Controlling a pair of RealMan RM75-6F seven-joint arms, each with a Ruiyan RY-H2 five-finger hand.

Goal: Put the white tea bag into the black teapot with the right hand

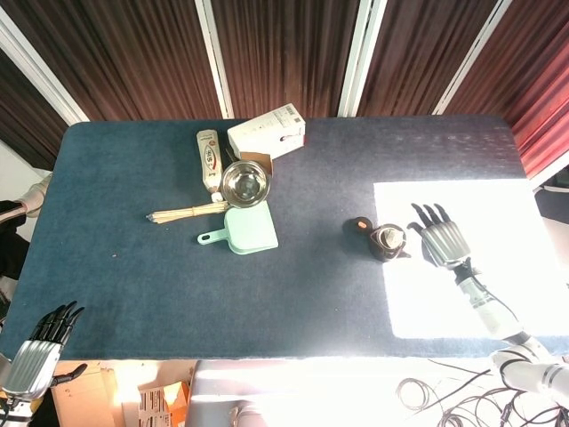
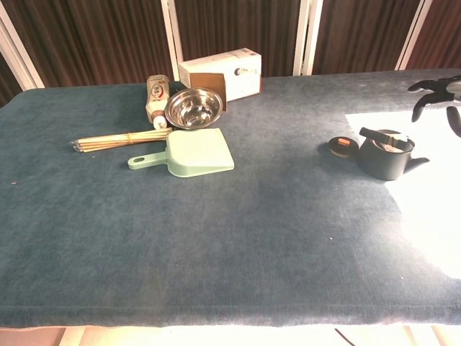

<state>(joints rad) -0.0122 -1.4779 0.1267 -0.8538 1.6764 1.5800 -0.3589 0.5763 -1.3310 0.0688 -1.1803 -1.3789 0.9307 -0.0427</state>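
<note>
Right of frame centre: teapot (image 1: 388, 241), lid (image 1: 357, 226) beside it; something pale inside, tea bag uncertain. Right hand (image 1: 442, 239) alongside, fingers spread, empty. Advice: confirm bag seated before withdrawing.

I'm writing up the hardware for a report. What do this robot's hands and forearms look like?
Both are human-shaped: the right hand has a ribbed silver-grey metallic back and slim black fingers, on a pale, segmented silver-white forearm. The left hand matches, silver back with black fingers. In the chest view the right hand's fingers show as dark curved shapes. No sleeves or markings are legible.
</note>
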